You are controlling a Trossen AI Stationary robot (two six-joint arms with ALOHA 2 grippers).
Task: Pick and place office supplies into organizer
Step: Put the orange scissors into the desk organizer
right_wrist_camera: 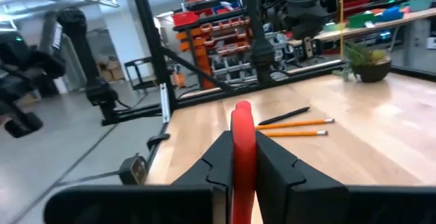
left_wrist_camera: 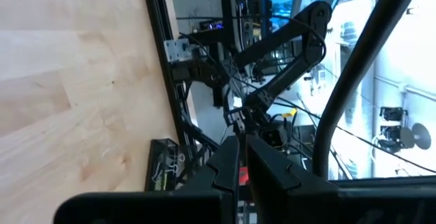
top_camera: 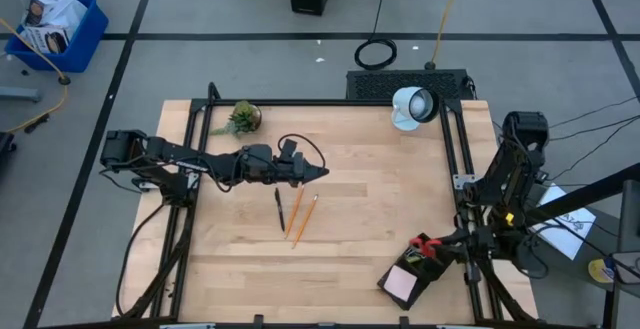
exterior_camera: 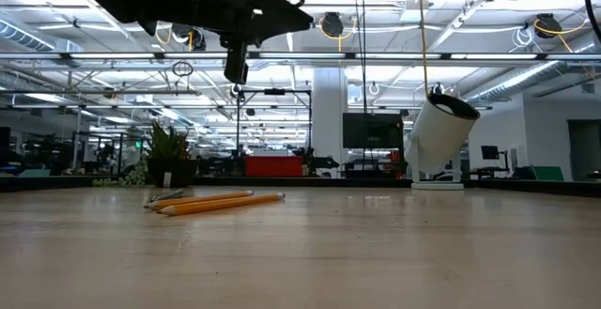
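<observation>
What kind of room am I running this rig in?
Most likely a robotics lab or workshop: taped concrete floor around the wooden table, parts-bin shelving behind it, and open ceiling pipes with strip lights.

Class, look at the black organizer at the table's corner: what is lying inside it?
Inside the organizer a pink sticky-note pad shows. The red scissors handle sits at its far end, in the right gripper's shut fingers. The other compartments are too dark to tell.
</observation>
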